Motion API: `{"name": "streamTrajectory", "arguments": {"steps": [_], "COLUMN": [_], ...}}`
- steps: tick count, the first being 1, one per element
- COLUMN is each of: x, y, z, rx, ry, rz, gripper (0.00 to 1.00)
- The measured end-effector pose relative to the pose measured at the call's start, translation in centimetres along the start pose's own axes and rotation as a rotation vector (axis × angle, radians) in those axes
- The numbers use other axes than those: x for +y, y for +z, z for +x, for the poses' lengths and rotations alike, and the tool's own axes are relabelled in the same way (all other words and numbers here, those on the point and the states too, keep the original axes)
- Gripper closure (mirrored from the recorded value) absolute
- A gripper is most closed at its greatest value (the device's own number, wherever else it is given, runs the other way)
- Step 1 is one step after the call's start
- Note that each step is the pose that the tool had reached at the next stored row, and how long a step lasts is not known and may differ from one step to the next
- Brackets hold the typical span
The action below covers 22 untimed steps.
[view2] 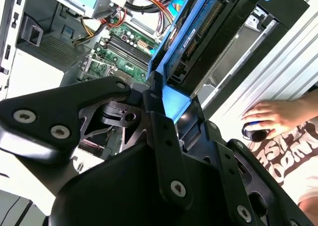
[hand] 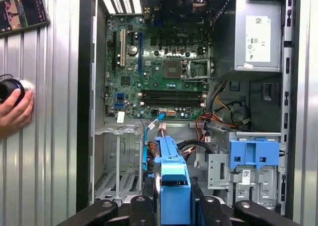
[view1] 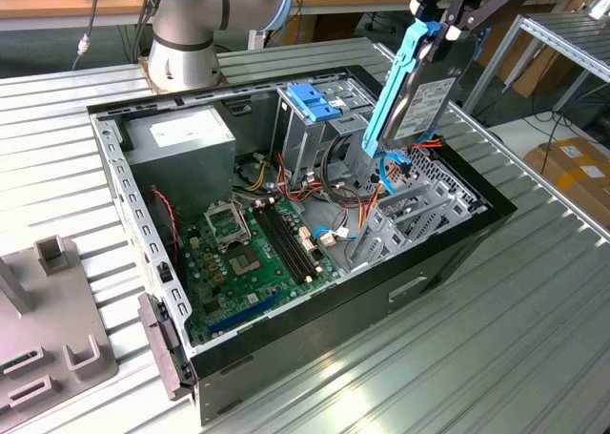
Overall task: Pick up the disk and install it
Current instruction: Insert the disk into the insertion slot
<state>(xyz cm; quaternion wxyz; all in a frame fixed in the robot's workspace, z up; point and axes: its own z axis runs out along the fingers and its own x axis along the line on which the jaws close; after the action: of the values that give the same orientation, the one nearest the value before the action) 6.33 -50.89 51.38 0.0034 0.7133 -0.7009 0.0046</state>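
Ribbed bench [view1: 496, 358], open case [view1: 315, 348]. Gripper [view1: 446, 19] clamped on disk [view1: 427, 105] at its top end, hanging over cage [view1: 410, 210]. Judged stiff, dense, shock-sensitive; blue rails [view1: 392, 91] give safest hold.

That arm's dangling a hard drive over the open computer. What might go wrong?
The gripper holds the disk by its upper end, tilted, so it might slip. The orange and blue cables just below it could snag or get pinched. A person's hand sits beside the case, perhaps within the arm's reach.
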Motion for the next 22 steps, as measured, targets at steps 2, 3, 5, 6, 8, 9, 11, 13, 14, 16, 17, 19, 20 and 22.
{"name": "streamTrajectory", "arguments": {"steps": [2,3,5,6,8,9,11,13,14,16,17,19,20,22], "x": [0.00,0.00,0.00,0.00,0.00,-0.01,-0.02,-0.03,-0.03,-0.04,-0.03,-0.04,-0.04,-0.04], "y": [0.00,0.00,0.01,0.01,0.02,0.02,0.03,0.03,0.03,0.04,0.04,0.04,0.04,0.04], "z": [0.27,0.44,0.83,1.13,1.51,1.73,2.27,2.57,2.75,3.14,3.27,3.28,3.29,3.35], "rx": [0.0001,0.0000,-0.0001,0.0000,0.0000,0.0001,-0.0001,-0.0001,0.0000,0.0000,0.0000,0.0000,0.0000,0.0000], "ry": [0.000,0.000,0.000,0.000,0.000,0.000,0.000,0.000,0.000,0.000,0.000,0.000,0.000,0.000], "rz": [0.0000,0.0000,0.0000,0.0000,0.0000,0.0000,0.0000,0.0000,0.0000,0.0000,0.0000,0.0000,0.0000,0.0000], "gripper": [0.63,0.63,0.63,0.63,0.63,0.63,0.63,0.63,0.63,0.63,0.63,0.63,0.63,0.63]}}
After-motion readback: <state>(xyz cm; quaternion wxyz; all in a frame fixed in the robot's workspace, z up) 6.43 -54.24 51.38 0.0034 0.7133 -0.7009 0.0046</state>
